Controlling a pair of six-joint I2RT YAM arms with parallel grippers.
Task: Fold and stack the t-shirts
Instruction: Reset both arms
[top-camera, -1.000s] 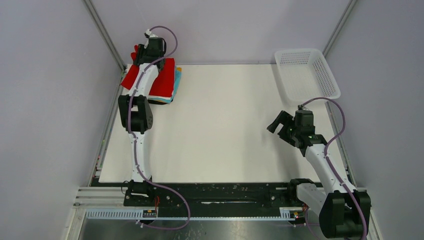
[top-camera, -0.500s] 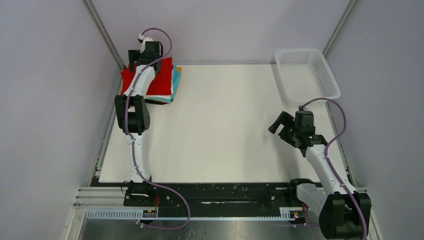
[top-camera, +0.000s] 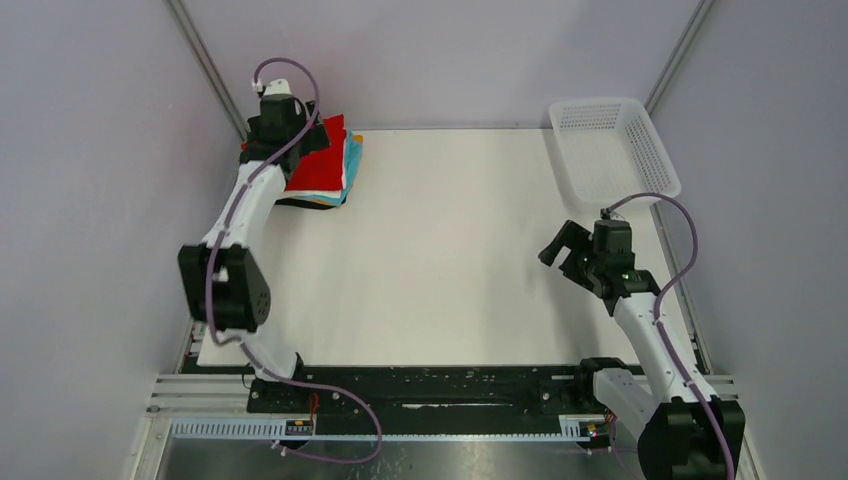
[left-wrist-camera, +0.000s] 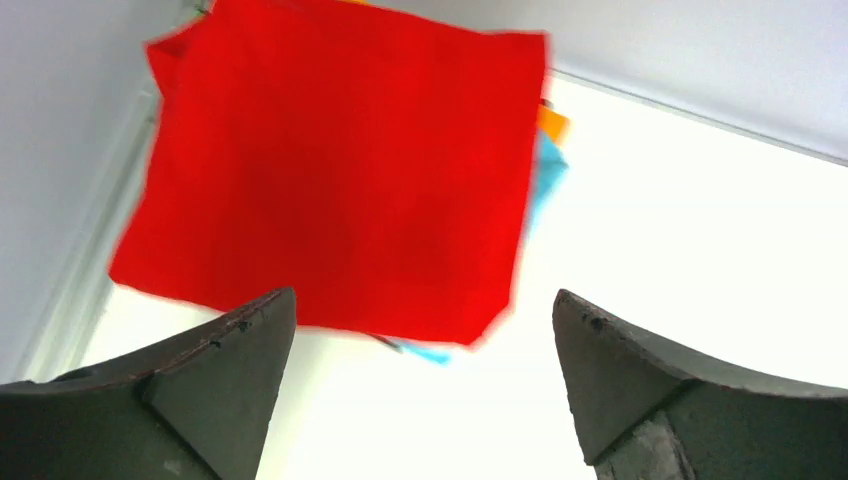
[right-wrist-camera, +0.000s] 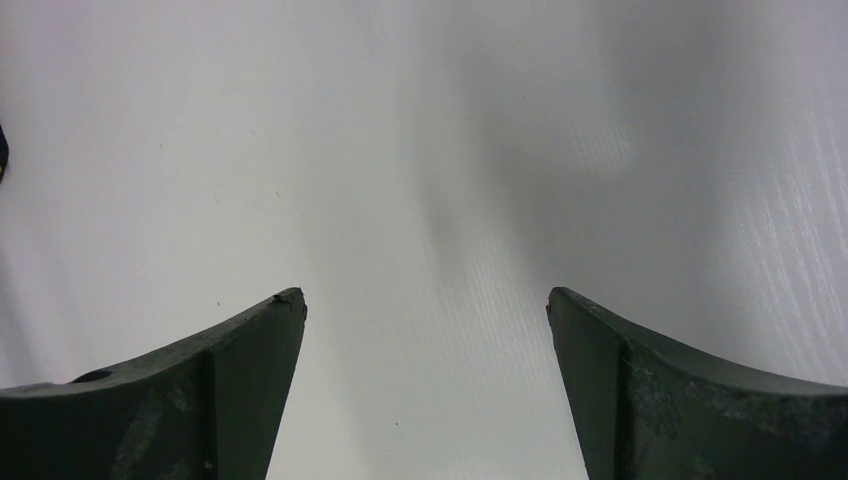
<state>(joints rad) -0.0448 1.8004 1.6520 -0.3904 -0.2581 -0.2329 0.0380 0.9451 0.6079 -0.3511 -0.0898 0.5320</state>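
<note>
The red t-shirt (top-camera: 322, 168), folded to a rough square, lay on top of the stack of folded t-shirts (top-camera: 350, 165) in the far left corner of the table (top-camera: 450, 250), with a cyan shirt (left-wrist-camera: 548, 172) and an orange one (left-wrist-camera: 553, 122) peeping out along its right side. The left gripper (left-wrist-camera: 422, 300) was moving well above it, jaws spread wide and holding nothing; in the wrist view the red square's near edge fell between the two fingertips and the cloth spread away ahead of them. The right gripper (top-camera: 560, 245) was also wide open and empty, over bare table near the white mesh basket (top-camera: 600, 102), well apart from the stack. Any squaring-up of the pile would therefore fall to the left arm, which only needed to reach forward and down; the stacking looked nearly done
</note>
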